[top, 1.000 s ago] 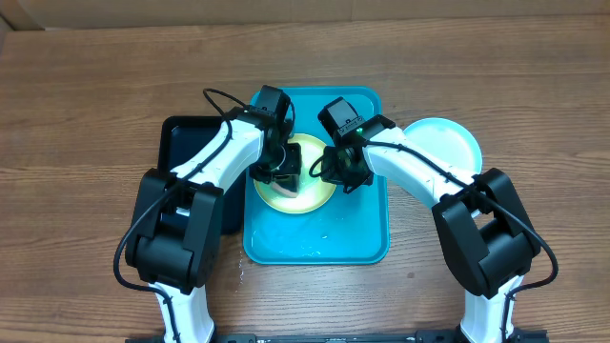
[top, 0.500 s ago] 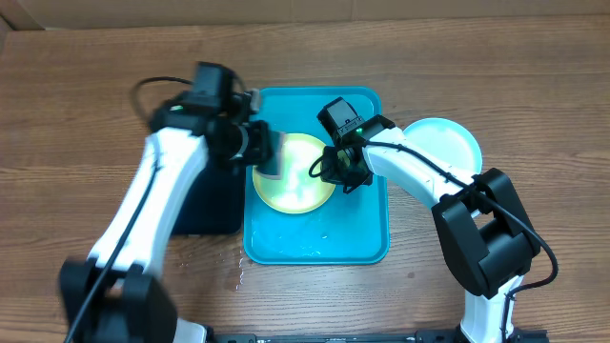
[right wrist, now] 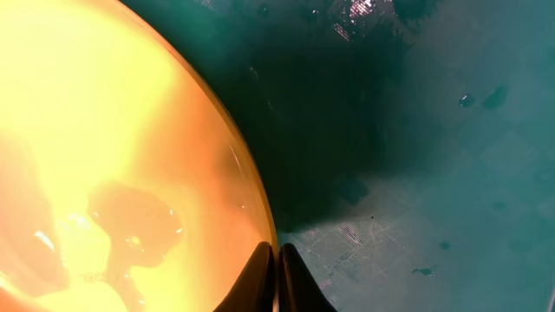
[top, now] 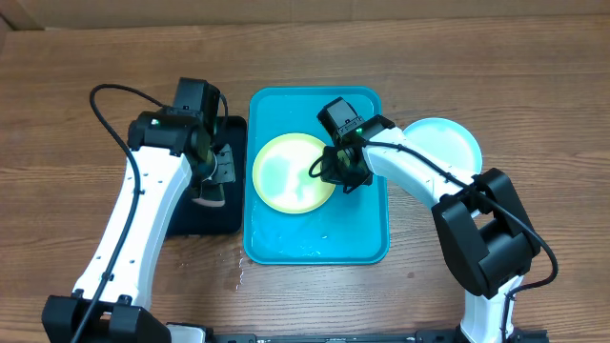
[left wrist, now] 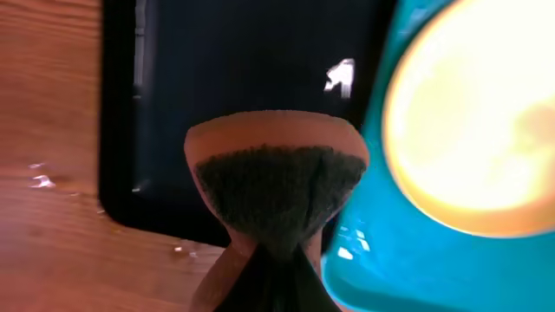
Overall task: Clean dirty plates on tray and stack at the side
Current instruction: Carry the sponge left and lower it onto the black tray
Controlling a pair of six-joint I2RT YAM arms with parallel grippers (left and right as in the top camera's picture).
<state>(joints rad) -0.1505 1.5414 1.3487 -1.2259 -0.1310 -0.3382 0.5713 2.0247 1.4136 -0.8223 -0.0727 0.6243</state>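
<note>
L tool (top: 217, 171) was over the black tray (top: 214, 219), w/ jaws pinched tight on a sponge (left wrist: 277, 182), squeezing it into an hourglass shape, dark scrub side facing the wrist cam. R tool (right wrist: 277, 260) was narrow, nipping the right rim of the yellow-green plate (top: 286, 176). That plate lay flat in the turquoise tray (top: 367, 229), toward its left side. The light-blue plate (top: 448, 143) sat on the table (top: 95, 57), just right of the tray. Wet patches showed on the tray floor.

Overhead looks down, wrists close, apparently sharing tray (top: 315, 238)
</note>
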